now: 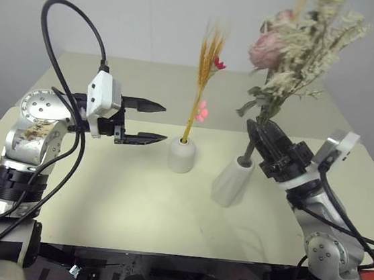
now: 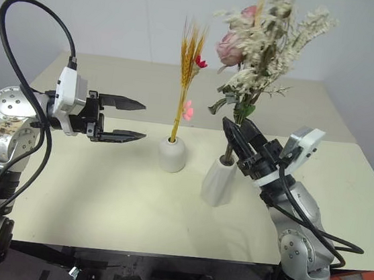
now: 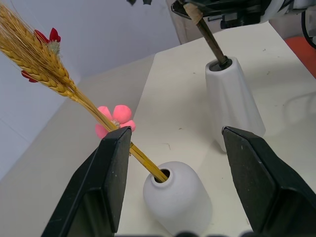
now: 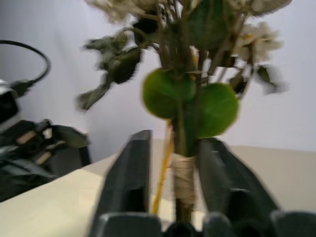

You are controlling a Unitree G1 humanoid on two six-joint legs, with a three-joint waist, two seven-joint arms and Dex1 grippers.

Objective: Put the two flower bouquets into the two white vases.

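**Both bouquets standing in their vases, right fingers parting around the bushy stems**

The right gripper (image 2: 236,137) is reaching up and leftward at the mouth of the tall faceted vase (image 2: 218,182), its two black fingers (image 4: 129,173) standing slightly apart on either side of the wrapped stems. In the right wrist view one finger is lying close against the binding while a gap is showing beside the other, so the grip is looking loosened rather than clamped. The bushy dried bouquet (image 2: 266,37) is sitting with its brown stems in that vase, leaning over the gripper; two round green leaves are showing large in the right wrist view.

The left gripper (image 1: 150,122) is hovering level, pointing right, with its fingers wide apart and holding nothing. Just beyond its tips the short rounded vase (image 1: 181,155) is standing on the cream table (image 1: 100,191), carrying the slim wheat bouquet (image 1: 208,61). The left wrist view is revealing both vase mouths from above, each with stalks entering it, and the pink bloom (image 3: 114,120) low on the wheat stalks.
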